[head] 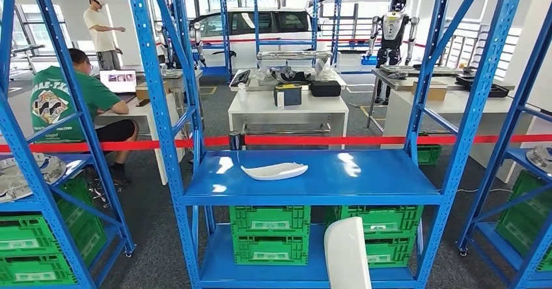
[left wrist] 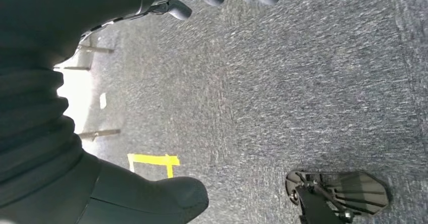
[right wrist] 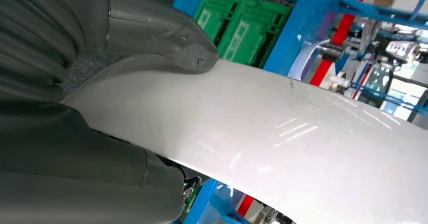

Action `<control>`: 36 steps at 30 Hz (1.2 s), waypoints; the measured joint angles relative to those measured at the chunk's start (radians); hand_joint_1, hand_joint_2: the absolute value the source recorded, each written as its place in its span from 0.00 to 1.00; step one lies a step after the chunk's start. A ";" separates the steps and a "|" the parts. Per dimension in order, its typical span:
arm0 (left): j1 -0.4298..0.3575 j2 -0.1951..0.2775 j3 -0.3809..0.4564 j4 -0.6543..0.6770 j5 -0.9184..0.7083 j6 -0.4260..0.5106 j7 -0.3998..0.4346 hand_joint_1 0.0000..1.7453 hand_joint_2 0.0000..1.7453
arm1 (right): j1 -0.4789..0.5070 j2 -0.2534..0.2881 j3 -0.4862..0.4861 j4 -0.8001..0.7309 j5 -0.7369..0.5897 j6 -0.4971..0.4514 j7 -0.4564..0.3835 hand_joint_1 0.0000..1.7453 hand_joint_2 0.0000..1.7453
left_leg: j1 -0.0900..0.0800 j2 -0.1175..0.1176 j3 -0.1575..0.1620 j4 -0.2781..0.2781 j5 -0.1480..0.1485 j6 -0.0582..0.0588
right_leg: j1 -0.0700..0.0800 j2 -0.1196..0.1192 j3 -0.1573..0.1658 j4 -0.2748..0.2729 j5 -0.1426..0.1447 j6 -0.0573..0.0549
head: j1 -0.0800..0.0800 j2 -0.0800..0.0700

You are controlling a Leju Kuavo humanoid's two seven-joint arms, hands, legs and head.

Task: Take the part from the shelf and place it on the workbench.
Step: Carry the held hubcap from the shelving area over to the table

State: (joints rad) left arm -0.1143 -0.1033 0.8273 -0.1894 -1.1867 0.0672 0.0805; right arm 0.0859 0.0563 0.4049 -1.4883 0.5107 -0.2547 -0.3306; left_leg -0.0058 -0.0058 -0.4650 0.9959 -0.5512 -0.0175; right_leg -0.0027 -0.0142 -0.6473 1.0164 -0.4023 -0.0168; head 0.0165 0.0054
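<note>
Part (right wrist: 282,138) gripped by right hand (right wrist: 91,103), thumb on its white face, long axis upright, low before blue shelf (head: 312,178). Left hand (left wrist: 101,193) hanging over floor, fingers apart, holding nothing.

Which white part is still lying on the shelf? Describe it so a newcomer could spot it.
Find the blue rack straight ahead, in front of the red tape. On its glossy middle shelf lies a white part, a shallow, curved, leaf-like shell. Nothing else shares that shelf; green crates sit below.
</note>
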 joint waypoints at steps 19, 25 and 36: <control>0.017 0.000 0.002 0.003 0.020 0.004 -0.002 0.00 1.00 | -0.052 0.003 0.018 0.049 0.025 0.060 0.023 1.00 1.00 | 0.008 0.008 -0.208 0.045 0.145 -0.009 | -0.006 0.013 0.138 -0.003 -0.139 -0.006 | -0.008 0.000; 0.021 -0.002 0.002 0.005 0.020 0.005 0.008 0.00 1.00 | -0.049 0.003 0.018 0.055 0.024 0.062 0.030 1.00 1.00 | 0.013 0.007 -0.233 0.307 -0.025 -0.022 | 0.003 0.009 0.061 0.000 -0.072 -0.023 | -0.009 0.000; 0.021 -0.003 0.002 0.006 0.011 0.007 0.000 0.00 1.00 | -0.029 -0.004 0.019 0.056 0.013 0.046 0.051 1.00 1.00 | 0.000 0.012 -0.044 -0.026 0.058 0.043 | -0.002 0.013 -0.034 0.081 -0.099 0.024 | -0.008 0.000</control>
State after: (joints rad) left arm -0.0930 -0.1067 0.8293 -0.1838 -1.1758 0.0742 0.0808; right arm 0.0570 0.0526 0.4244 -1.4321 0.5240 -0.2091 -0.2796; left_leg -0.0061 0.0064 -0.5086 0.9700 -0.4932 0.0255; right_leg -0.0047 -0.0013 -0.6810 1.0973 -0.5014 0.0075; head 0.0085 0.0056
